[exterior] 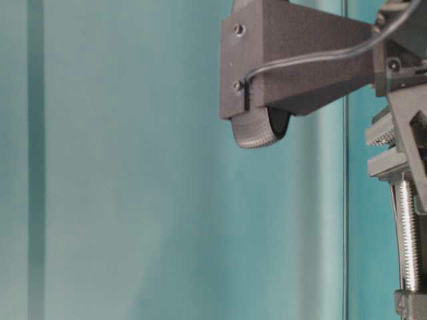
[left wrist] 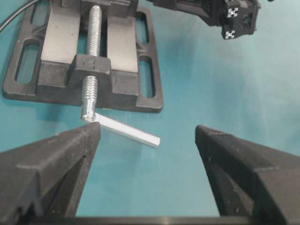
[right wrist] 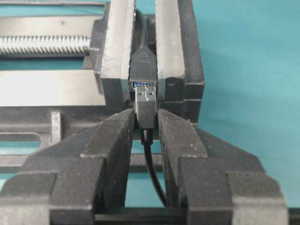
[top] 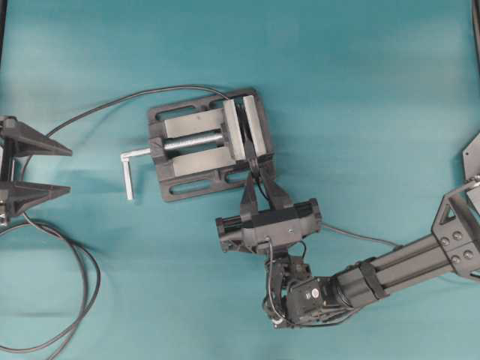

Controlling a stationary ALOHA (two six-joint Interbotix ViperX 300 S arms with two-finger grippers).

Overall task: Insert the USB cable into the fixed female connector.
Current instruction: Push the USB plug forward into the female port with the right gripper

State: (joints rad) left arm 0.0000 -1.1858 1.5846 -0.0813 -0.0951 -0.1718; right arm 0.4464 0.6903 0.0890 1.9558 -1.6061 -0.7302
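Note:
The right wrist view shows my right gripper shut on the black plug of the USB cable, whose cord hangs back between the fingers. The plug's metal tip meets the blue mouth of the fixed female connector, which is clamped between the vise's jaws. Most of the metal tip shows outside the socket. From overhead, the right gripper points at the near side of the grey vise. My left gripper waits open at the left edge, and nothing lies between its fingers.
The vise's L-shaped handle sticks out toward the left gripper and shows as a silver bar in the left wrist view. A thin black cable runs from the vise to the left. A thicker looped cable lies at bottom left.

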